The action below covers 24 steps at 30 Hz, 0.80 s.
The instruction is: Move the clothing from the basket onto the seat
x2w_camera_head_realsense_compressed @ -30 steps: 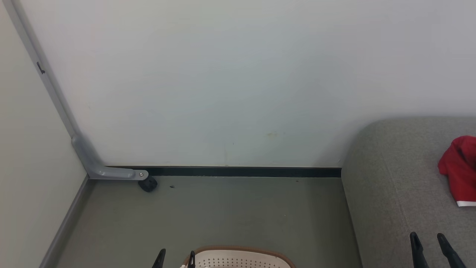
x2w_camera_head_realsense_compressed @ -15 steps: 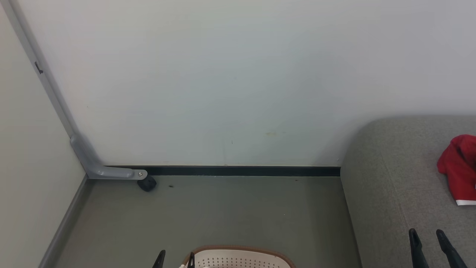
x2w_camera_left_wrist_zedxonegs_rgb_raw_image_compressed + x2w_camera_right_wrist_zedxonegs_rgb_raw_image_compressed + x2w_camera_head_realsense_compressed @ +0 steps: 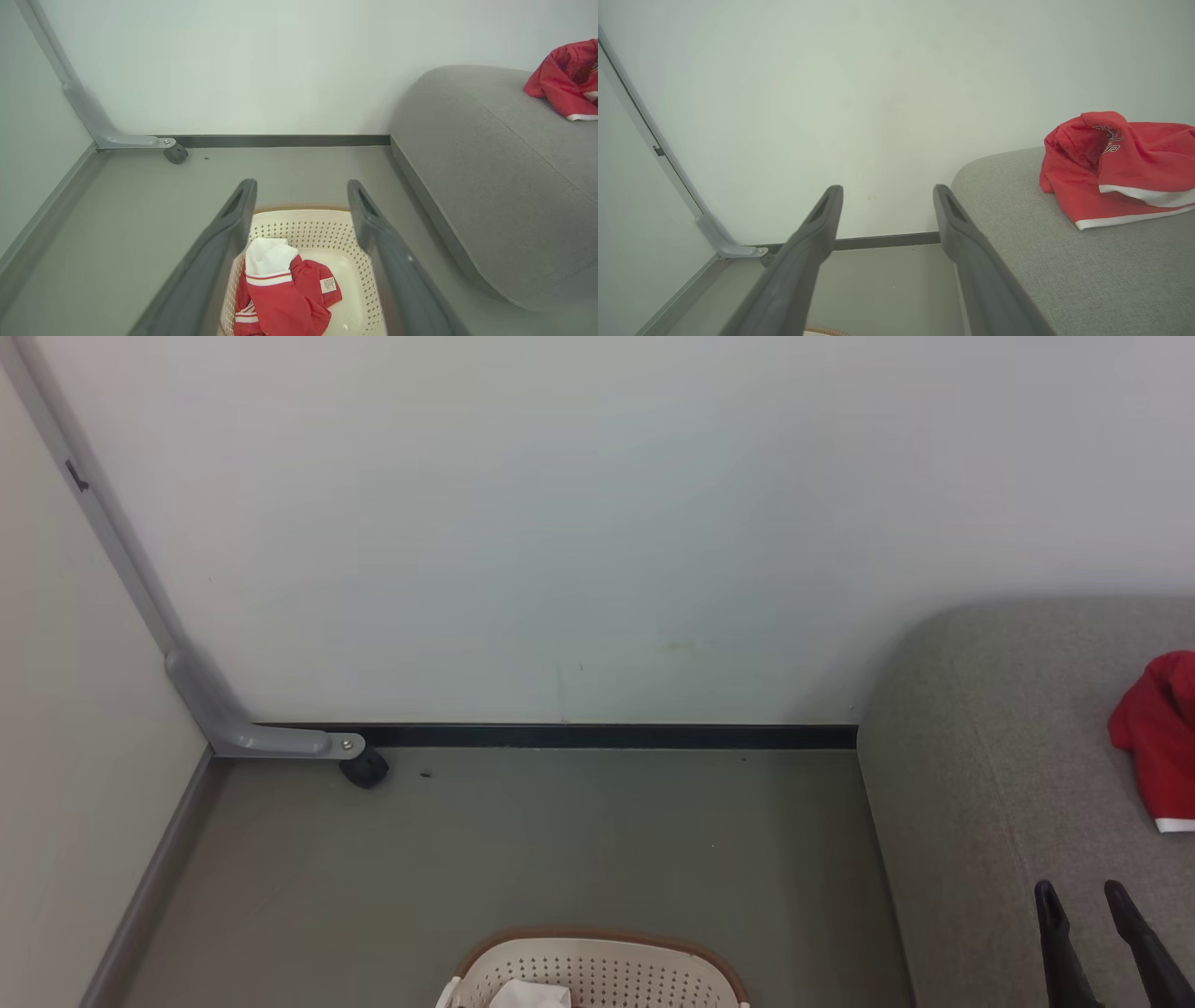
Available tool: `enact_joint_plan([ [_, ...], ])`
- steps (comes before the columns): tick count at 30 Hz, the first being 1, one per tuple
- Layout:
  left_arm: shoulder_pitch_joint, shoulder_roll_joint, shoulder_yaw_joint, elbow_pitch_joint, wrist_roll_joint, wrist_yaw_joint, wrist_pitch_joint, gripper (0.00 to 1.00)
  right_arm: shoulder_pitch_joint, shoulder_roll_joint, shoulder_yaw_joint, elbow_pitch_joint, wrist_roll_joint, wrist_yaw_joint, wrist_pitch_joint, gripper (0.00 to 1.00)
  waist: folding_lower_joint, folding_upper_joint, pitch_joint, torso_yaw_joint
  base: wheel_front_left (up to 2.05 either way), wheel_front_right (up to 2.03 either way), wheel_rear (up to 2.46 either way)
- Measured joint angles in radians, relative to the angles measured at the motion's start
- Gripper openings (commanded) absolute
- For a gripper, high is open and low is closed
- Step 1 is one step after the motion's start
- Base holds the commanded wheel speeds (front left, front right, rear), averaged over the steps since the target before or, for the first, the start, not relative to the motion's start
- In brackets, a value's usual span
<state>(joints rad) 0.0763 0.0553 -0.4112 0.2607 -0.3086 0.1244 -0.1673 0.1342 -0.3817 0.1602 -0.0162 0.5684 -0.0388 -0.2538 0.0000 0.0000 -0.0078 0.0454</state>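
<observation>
Red clothing waits in the basket at six o'clock as the head camera dips, baring more rim. Left gripper hangs above, fingers spread, empty; right gripper likewise over the seat at four o'clock. Grab looks next.

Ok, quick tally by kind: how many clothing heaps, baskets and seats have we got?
Clothing heaps: 2, the red heap and the red-and-white heap
Basket: 1
Seat: 1
Total: 4
</observation>
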Motion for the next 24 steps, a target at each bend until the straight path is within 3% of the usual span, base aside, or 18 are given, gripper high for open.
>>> enact_joint_plan([
  [14,-0.191,-0.001,-0.187,0.176,-0.142,0.000,0.029,1.00,-0.050,-0.110,-0.075,-0.099,0.003,0.059,0.000,1.00,0.0001,0.0001,0.137,-0.019,0.00,0.00,0.00],
  [24,-0.350,-0.003,-0.259,0.298,-0.272,0.000,0.023,1.00,-0.104,-0.172,-0.150,-0.161,0.052,0.110,0.000,1.00,0.0002,0.0001,0.275,-0.036,0.00,0.00,0.00],
])
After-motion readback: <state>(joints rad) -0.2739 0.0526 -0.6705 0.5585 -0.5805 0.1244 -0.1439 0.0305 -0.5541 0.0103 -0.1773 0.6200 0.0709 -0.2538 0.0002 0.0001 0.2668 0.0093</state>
